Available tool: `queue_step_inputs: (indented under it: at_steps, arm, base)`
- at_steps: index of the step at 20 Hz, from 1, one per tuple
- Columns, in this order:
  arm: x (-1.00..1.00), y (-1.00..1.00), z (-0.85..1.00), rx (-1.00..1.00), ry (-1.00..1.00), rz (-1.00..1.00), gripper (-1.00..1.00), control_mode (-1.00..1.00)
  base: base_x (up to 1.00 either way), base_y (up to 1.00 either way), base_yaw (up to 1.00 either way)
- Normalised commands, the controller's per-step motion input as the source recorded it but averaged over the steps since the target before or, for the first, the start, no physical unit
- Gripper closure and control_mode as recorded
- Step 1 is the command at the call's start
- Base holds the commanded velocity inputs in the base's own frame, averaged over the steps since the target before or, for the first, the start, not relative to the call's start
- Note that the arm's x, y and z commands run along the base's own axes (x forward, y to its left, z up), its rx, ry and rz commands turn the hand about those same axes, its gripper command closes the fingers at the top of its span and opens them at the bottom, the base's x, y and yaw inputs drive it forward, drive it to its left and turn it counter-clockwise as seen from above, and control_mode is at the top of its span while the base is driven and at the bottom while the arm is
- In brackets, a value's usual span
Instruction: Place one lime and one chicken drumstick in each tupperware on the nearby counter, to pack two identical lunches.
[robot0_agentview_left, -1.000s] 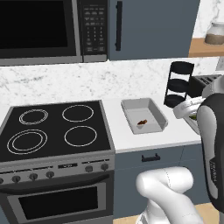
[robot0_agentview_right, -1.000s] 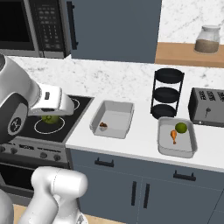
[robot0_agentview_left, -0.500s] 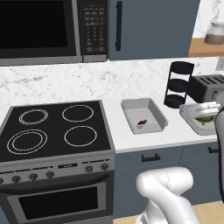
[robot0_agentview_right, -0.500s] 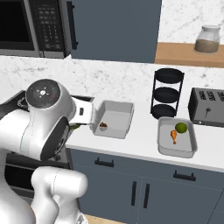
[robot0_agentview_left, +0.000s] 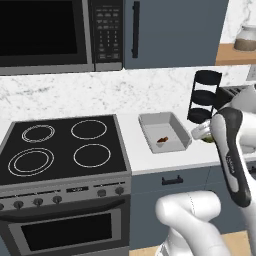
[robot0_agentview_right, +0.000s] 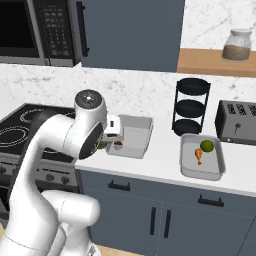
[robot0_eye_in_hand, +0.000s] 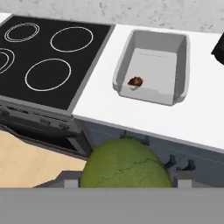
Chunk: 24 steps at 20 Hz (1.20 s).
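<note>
My gripper (robot0_eye_in_hand: 124, 177) is shut on a green lime (robot0_eye_in_hand: 124, 162) that bulks large at the bottom of the hand view. Ahead of it on the white counter (robot0_eye_in_hand: 107, 111) stands a grey tupperware (robot0_eye_in_hand: 180, 70) with a brown chicken drumstick (robot0_eye_in_hand: 136, 81) inside. From the right base camera, the gripper (robot0_agentview_right: 106, 143) hovers with the lime (robot0_agentview_right: 102, 145) at the near left corner of this tupperware (robot0_agentview_right: 142, 134). A second tupperware (robot0_agentview_right: 218, 161) further right holds a lime (robot0_agentview_right: 206, 146) and a drumstick (robot0_agentview_right: 198, 155). In the left base view the gripper (robot0_agentview_left: 200, 133) hangs right of the tupperware (robot0_agentview_left: 150, 122).
A black stove top (robot0_eye_in_hand: 43, 57) lies left of the counter, with a microwave (robot0_agentview_left: 45, 32) above it. A black tiered rack (robot0_agentview_right: 190, 107) and a dark toaster (robot0_agentview_right: 237, 122) stand at the back of the counter. A jar (robot0_agentview_right: 236, 45) sits on the wooden shelf.
The arm has moved forward towards the left tupperware, carrying the lime. The things in the tupperwares have not moved.
</note>
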Motion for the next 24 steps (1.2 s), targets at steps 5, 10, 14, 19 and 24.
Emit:
queue_step_inputs:
  at_steps: [5,10,14,19,24]
  arm:
    - [1.0,-0.01,-0.79,-0.08,0.02,-0.02,1.0,-1.0]
    - [0.96,-0.09,-0.42,0.07,0.0,0.04,1.0,-1.0]
    - [1.0,-0.04,-0.01,0.02,0.01,0.09,1.0,-1.0]
    - [0.9,-0.11,-0.15,-0.1,0.04,0.01,1.0,-1.0]
    - [0.95,-0.27,-0.59,-0.01,0.07,0.0,1.0,-1.0]
  base:
    - [0.0,0.0,0.0]
    - [0.0,0.0,0.0]
    - [0.0,0.0,0.0]
    - [0.0,0.0,0.0]
    - [0.0,0.0,0.0]
